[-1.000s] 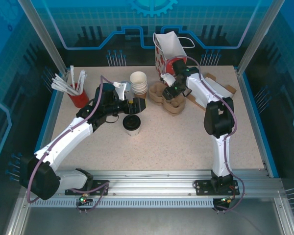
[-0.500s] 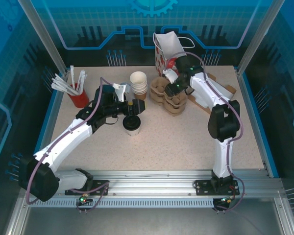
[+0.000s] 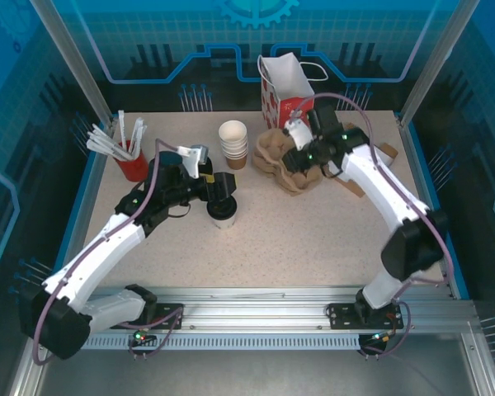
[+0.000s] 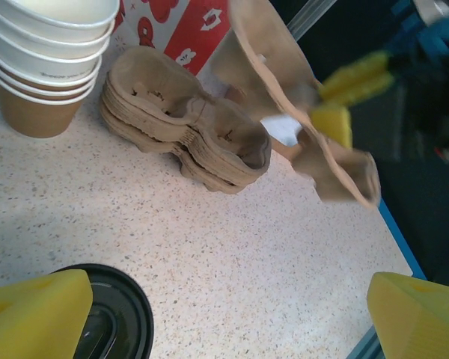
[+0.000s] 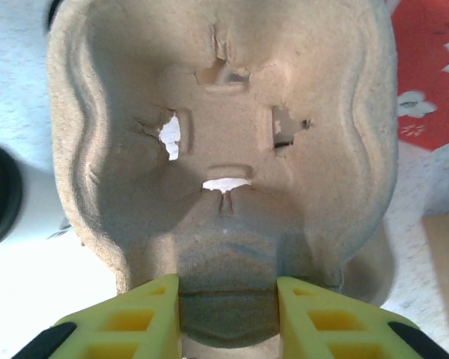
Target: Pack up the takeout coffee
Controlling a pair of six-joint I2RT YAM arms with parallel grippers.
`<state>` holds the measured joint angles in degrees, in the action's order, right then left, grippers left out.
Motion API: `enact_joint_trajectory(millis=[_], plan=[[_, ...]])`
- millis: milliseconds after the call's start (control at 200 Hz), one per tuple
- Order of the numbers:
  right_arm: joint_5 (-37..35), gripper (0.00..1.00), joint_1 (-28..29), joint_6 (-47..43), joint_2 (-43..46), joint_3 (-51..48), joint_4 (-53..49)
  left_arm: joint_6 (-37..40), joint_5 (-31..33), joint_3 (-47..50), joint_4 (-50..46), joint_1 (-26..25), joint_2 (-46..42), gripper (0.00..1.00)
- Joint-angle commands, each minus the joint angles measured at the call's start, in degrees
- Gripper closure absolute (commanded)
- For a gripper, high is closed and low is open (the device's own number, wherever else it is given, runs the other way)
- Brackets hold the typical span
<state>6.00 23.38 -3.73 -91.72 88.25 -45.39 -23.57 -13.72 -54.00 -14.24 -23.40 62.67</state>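
I see the takeout coffee [image 3: 222, 211] before the cup stack [image 3: 233, 142]; the carrier pile [image 4: 187, 131] sits right of it, a lifted carrier [image 4: 273, 67] seemingly above, the bag [image 3: 282, 78] behind.

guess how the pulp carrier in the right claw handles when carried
Probably light: the pulp carrier is thin moulded fibre in the right claw. Likely stiff: it holds shape while tilted. May tear easily; its tabs look ragged.

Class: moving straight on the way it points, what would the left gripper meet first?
Probably the pulp carriers, which are ahead; depth is unclear, so possibly the table beside them.
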Motion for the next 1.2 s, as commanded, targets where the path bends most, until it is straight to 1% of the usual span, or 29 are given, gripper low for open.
enact_joint_trajectory(millis=[0,60,165,270,375,485,580,825,1006,1196], plan=[[-3.0,0.66,5.0,8.4,5.9,-9.8,3.2,0.6,2.5,2.3,-2.3,1.0,-3.9,0.03],[-4.5,0.66,7.8,10.9,7.7,-14.9,4.6,0.7,3.5,3.0,-3.1,1.2,-5.3,0.03],[-9.7,0.66,12.8,15.3,8.8,-21.4,7.7,1.0,4.3,3.5,-4.2,1.2,-6.7,0.04],[-12.3,0.65,15.5,19.1,8.1,-26.3,12.3,1.1,4.2,3.9,-4.0,1.3,-7.4,0.04],[-13.5,0.65,17.7,22.1,5.5,-28.6,15.9,1.1,3.9,3.8,-4.0,1.3,-7.3,0.04],[-16.2,0.65,19.9,24.8,1.1,-28.6,17.4,1.4,3.7,3.7,-4.0,1.3,-7.3,0.04],[-17.2,0.64,21.2,26.4,-1.6,-28.4,18.7,1.5,3.7,3.8,-4.0,1.2,-7.3,0.04],[-17.3,0.60,24.4,28.0,-5.2,-25.9,20.0,1.9,3.5,3.7,-3.9,1.2,-7.3,0.03],[-18.7,0.50,24.6,27.3,-4.5,-24.1,17.0,1.9,2.9,3.5,-3.5,1.3,-6.8,0.04],[-21.2,0.41,23.6,23.6,2.2,-19.5,10.3,1.2,2.0,2.6,-2.7,1.3,-6.4,0.04]])
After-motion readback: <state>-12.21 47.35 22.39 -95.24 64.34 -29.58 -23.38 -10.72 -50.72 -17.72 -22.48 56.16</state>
